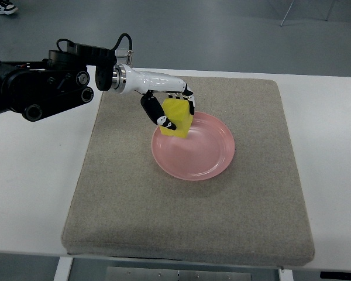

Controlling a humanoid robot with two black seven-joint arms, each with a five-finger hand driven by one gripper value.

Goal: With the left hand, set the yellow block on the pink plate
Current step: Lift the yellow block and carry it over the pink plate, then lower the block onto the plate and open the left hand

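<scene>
A yellow block (pixel 178 116) is held in my left hand (pixel 174 110), whose fingers and thumb are curled around it. The block sits at the upper left rim of the pink plate (pixel 202 155), touching or just above it; I cannot tell which. The plate lies in the middle of the grey mat (pixel 187 205). My left arm (pixel 52 85) reaches in from the picture's left edge. The right hand is not in view.
The grey mat covers most of a white table (pixel 29 193). Grey floor lies beyond the table's far edge. A person's shoe (pixel 4 7) shows at the top left corner, and thin metal legs (pixel 307 10) at the top right.
</scene>
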